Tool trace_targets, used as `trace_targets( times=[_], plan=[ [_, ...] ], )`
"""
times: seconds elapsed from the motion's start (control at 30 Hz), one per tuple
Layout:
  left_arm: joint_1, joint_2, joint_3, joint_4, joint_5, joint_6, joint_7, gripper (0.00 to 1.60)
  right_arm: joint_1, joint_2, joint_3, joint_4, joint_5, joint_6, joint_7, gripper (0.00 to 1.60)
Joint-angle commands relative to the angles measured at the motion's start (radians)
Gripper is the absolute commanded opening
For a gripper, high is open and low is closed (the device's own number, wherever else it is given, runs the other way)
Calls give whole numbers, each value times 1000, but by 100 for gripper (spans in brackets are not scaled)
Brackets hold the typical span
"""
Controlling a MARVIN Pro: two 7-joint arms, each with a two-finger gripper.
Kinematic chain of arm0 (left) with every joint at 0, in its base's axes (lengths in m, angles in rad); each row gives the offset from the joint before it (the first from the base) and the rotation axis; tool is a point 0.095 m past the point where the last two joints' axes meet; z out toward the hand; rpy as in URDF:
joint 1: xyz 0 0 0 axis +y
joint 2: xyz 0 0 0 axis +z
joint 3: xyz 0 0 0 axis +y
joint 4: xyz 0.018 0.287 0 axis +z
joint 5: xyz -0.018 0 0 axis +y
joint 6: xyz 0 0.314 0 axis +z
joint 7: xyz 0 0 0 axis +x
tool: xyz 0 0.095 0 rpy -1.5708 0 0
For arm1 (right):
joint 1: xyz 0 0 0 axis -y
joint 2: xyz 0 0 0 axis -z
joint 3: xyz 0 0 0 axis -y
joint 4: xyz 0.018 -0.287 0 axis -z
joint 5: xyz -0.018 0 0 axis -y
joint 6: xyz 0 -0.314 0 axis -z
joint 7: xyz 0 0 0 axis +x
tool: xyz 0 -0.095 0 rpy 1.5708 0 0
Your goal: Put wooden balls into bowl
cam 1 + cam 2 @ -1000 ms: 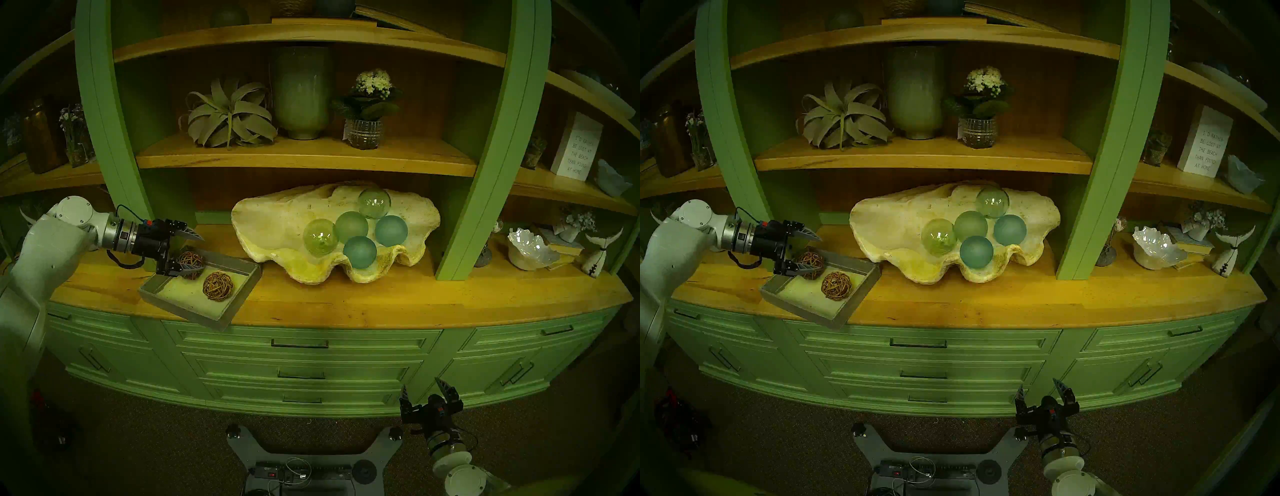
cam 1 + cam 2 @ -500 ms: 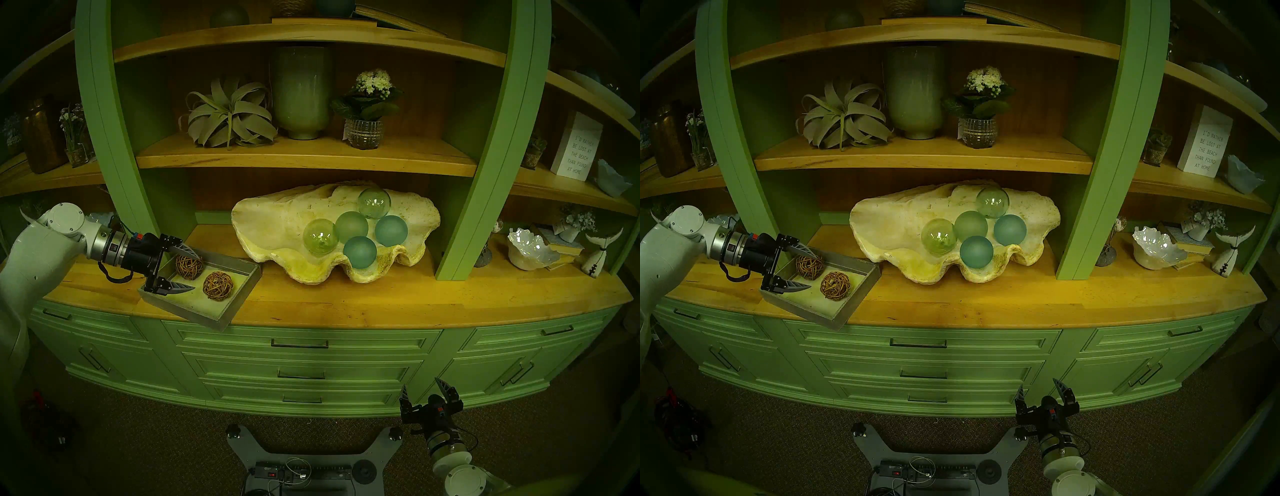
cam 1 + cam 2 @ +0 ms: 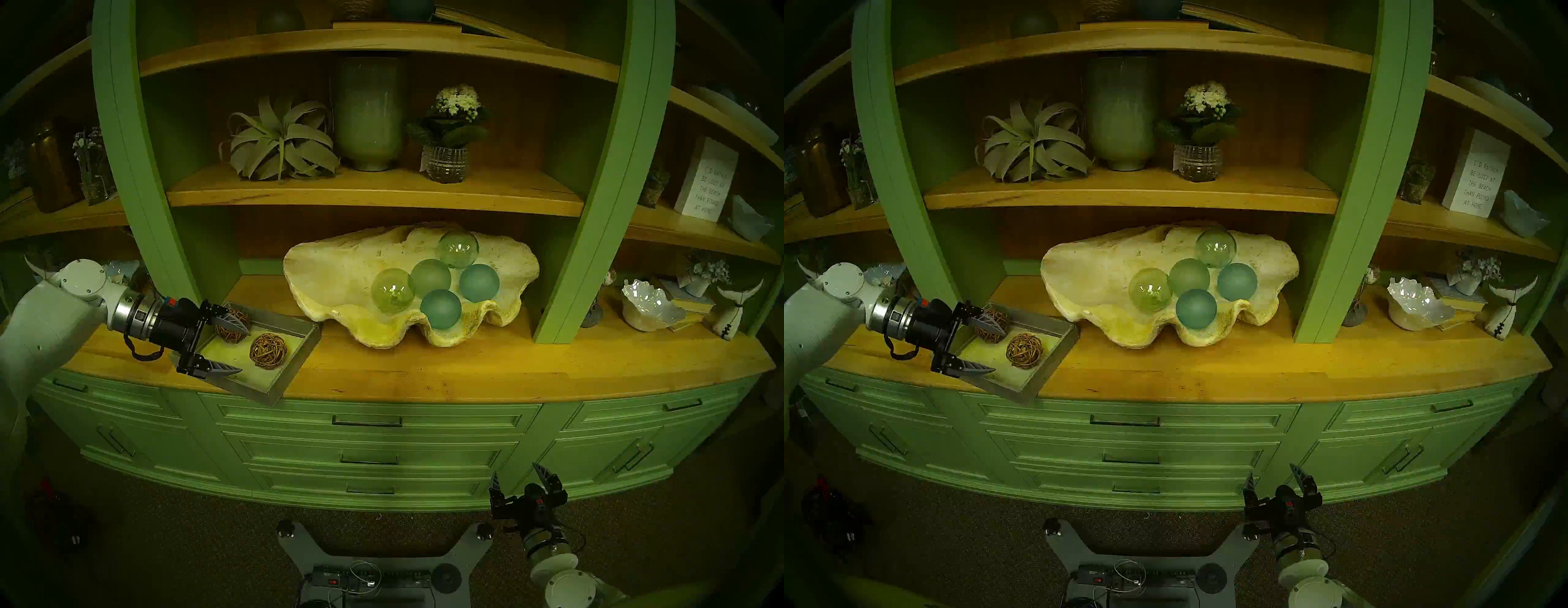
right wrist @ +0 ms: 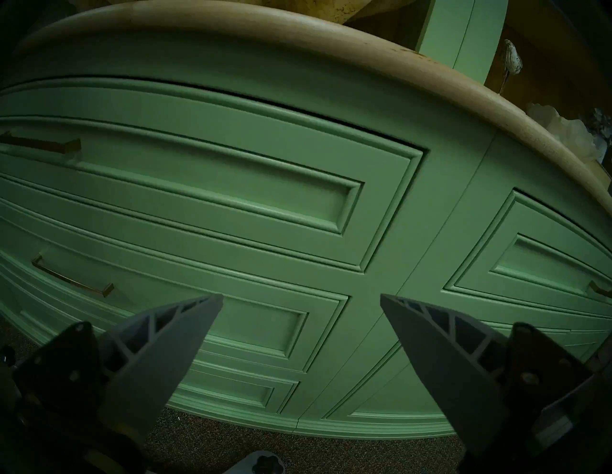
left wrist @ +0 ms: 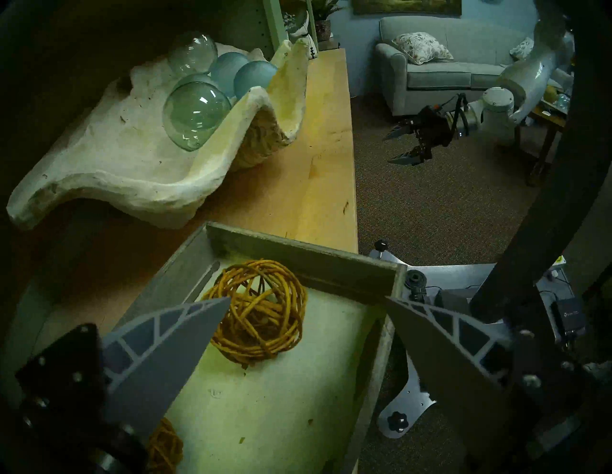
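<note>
We see open air above the grey tray (image 3: pixel 297 361), whose low walls fence the two wicker balls (image 3: pixel 267 350), with our left hand (image 3: pixel 241 347) hanging spread wide over its near side. Between tray and clam shell (image 3: pixel 322 271) lies a narrow strip of bare table (image 3: pixel 466 369). The shell's left half is free, its right crowded by glass spheres (image 3: pixel 441 309), and the shelf (image 3: pixel 373 195) overhead limits the way in.
</note>
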Motion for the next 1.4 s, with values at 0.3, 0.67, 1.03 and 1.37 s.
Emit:
trace_targets(
  times=[0.3, 0.67, 1.03, 1.37],
  plan=[
    [-118, -76, 41, 54, -31, -44, -13, 160, -2, 3, 3, -30, -1, -7, -1, 160],
    [-160, -143, 119, 165, -16, -79, -13, 160, -2, 3, 3, -30, -1, -7, -1, 160],
    [-193, -192, 181, 242, -16, -109, -4, 160, -2, 3, 3, -30, -1, -7, -1, 160],
    [-212, -223, 225, 289, -27, -122, 6, 160, -2, 3, 3, -29, -1, -7, -1, 160]
  ],
)
